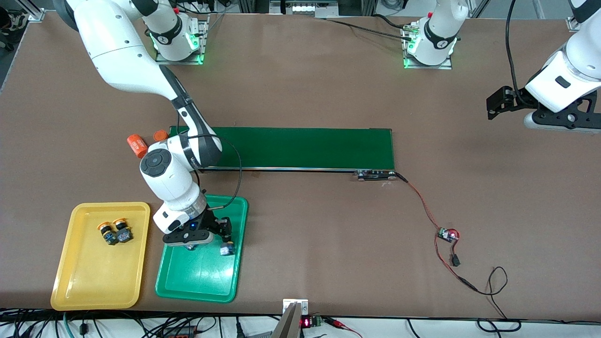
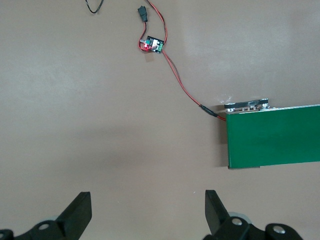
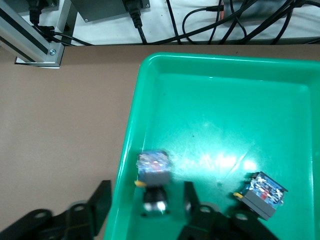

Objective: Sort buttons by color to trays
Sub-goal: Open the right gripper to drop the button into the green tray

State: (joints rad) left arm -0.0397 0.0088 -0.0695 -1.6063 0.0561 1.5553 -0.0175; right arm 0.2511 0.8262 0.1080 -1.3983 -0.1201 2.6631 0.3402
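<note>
My right gripper hangs low over the green tray, by the tray's wall toward the left arm's end. Its fingers are open, one on each side of that wall. A dark-bodied button lies blurred between them, free of both pads, on the green tray; in the front view this button lies just past the fingertips. A second button lies deeper in the tray. Two yellow-capped buttons lie in the yellow tray. My left gripper waits open over bare table.
A long dark green conveyor belt crosses the middle of the table. Two orange cylinders lie at its end toward the right arm. A small circuit board with red wires lies nearer the front camera, toward the left arm's end.
</note>
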